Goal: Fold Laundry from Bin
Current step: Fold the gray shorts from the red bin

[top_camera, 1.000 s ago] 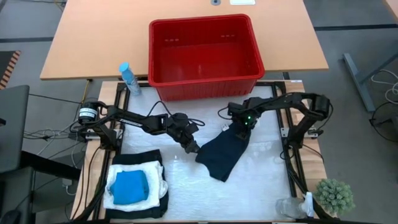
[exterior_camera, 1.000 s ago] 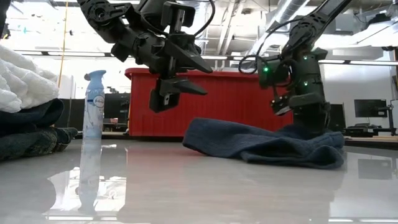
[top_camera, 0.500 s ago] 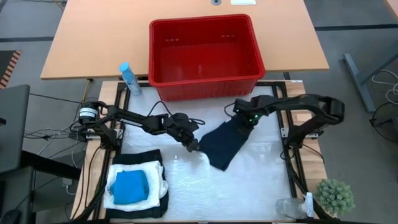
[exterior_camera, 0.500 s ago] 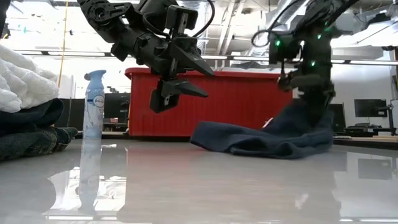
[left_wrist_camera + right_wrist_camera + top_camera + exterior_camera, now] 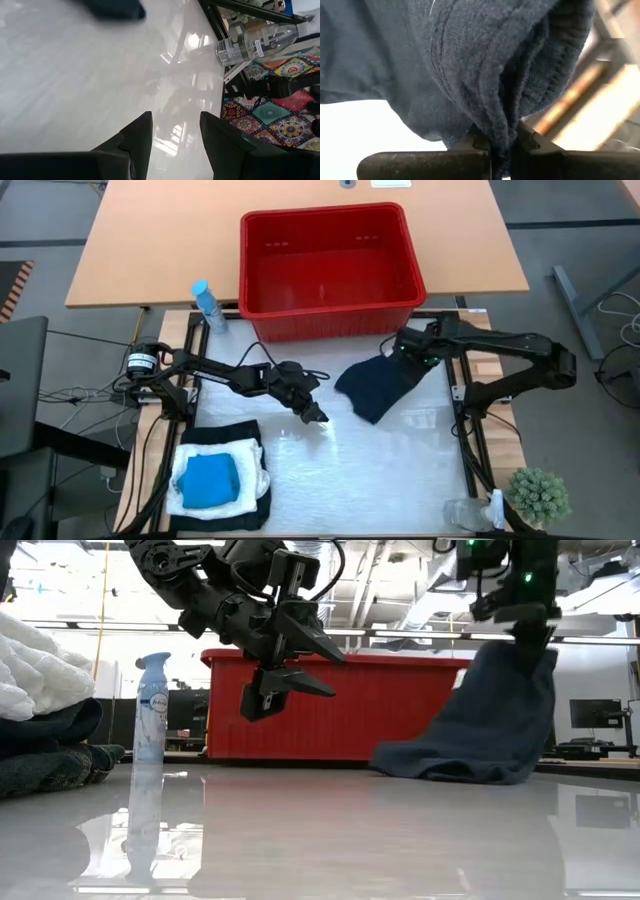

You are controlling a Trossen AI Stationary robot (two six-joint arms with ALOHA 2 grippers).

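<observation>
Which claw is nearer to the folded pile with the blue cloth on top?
Left. The left claw hangs open over the table just up and to the right of the folded pile. The right claw is much farther, near the red bin, pinching a dark garment.

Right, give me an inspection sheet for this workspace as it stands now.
Surface: glossy white mat on the table, bare in the middle.
Job's things: red bin at the far edge, nothing seen inside; dark garment partly lifted; folded stack, blue item on top.
Clutter: spray bottle beside the bin; clear bottle and small plant at the near right corner.
End effectors: left end effector open, holding nothing, above the mat; right end effector shut on the garment's edge.
Cables: wires on the floor left of the table.
Surroundings: wooden table behind.
</observation>
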